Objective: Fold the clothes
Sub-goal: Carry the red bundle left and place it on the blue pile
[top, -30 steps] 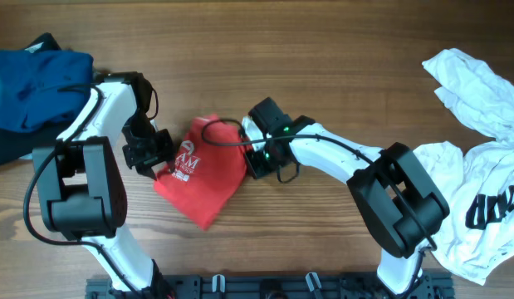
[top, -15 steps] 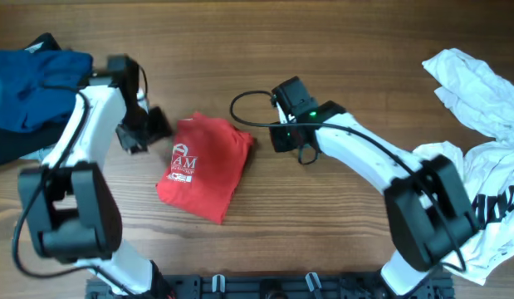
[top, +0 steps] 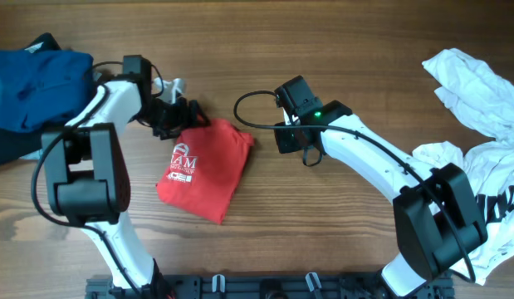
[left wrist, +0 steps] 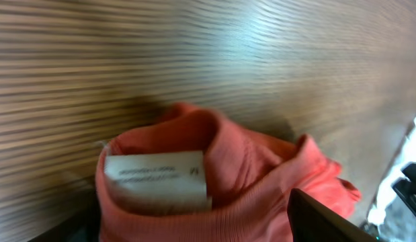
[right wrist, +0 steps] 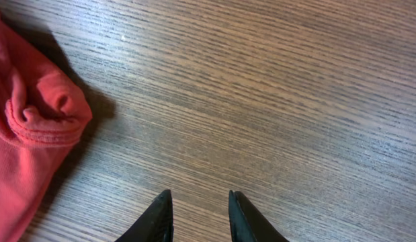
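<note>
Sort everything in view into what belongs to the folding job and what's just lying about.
Belongs to the job:
red T-shirt, mid-table
white T-shirts, heaped at right
blue garment, at left

Not part of it:
wooden table
black rail along its near edge

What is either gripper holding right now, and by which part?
Right gripper holds nothing, over bare table. Left gripper is at the red T-shirt's collar; a grip cannot be told.
</note>
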Robot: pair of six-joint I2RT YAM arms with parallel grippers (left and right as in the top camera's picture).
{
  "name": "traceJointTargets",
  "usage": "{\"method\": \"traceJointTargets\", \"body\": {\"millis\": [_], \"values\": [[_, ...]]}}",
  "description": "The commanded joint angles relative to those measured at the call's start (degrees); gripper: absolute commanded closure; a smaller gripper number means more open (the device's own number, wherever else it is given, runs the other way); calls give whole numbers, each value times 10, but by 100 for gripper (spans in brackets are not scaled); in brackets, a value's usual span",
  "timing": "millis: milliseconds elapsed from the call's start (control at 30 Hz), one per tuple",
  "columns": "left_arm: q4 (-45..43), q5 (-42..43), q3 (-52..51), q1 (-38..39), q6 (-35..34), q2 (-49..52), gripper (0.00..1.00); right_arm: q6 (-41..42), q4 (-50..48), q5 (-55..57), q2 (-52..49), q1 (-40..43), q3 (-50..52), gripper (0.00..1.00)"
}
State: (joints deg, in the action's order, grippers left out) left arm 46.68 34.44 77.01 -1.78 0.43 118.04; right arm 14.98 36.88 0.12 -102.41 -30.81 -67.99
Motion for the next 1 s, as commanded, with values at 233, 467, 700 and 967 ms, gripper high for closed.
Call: {"method": "traceJointTargets", "body": {"millis": [233,467,700,967], "values": [[9,-5,-2,65,39,50,96,7,18,12,6,0,-6,72],[19,-25,10,31,22,-27,96,32,43,53,40,10,-6,73],[-56,-293,33,-73,-9,-220,96,28,50,52,207,49,-6,72],[-270,-356,33,-120,-9,-246,96,30,105,52,210,49,-6,71]]}}
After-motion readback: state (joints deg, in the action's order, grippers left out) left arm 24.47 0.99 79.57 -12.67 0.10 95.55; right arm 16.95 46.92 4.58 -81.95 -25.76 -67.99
